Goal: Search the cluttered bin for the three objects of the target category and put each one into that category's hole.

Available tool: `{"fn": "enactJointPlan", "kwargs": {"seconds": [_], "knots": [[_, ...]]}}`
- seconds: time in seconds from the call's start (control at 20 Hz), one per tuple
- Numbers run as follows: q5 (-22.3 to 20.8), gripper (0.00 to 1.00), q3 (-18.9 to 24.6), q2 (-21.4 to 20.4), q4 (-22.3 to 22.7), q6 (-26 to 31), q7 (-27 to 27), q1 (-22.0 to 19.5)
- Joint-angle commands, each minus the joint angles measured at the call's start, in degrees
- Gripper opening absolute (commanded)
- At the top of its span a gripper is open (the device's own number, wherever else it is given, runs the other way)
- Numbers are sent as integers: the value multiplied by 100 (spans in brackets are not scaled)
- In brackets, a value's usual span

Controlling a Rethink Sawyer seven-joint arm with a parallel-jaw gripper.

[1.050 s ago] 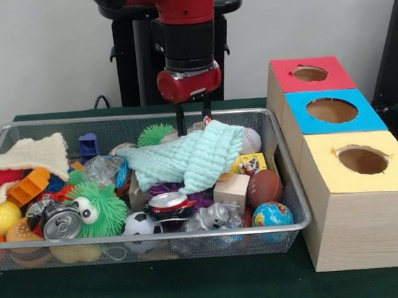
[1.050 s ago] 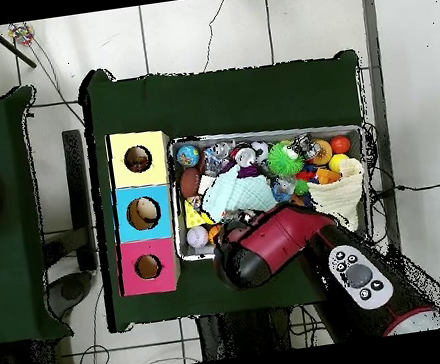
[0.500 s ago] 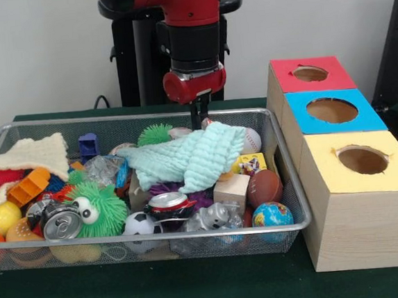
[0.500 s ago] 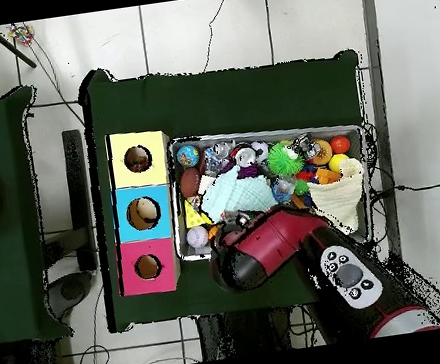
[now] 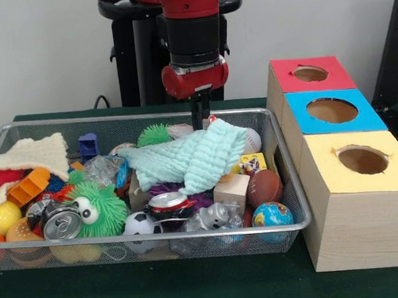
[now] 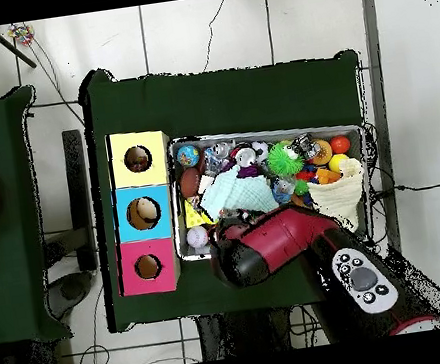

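My claw [image 5: 201, 118] is clenched on a dotted white cloth behind the ribbed mint cloth [image 5: 189, 158], which drapes over the clutter in the wire-mesh bin [image 5: 296, 203]. Round balls sit beside it: a white baseball [image 5: 252, 139], a brown football [image 5: 264, 186], a glossy globe ball [image 5: 272, 216].

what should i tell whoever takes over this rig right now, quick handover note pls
Gripper: shut, pinching a dotted white cloth behind the mint green cloth at the far side of the wire bin.
Still in the bin: baseball, football, globe ball, soccer ball, cans and toys.
Red, blue and yellow boxes stand beside the bin.
Done: no sorted item visible.
Left: move the cloth aside, find the three targets, drop them in.
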Motion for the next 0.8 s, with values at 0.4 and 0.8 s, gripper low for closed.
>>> {"fn": "enactJointPlan", "kwargs": {"seconds": [0.4, 0.8], "knots": [[2065, 0, 95, -1235, -337, 1554, 465, -167], [2240, 0, 29, -1177, -908, 2174, 126, -79]]}}
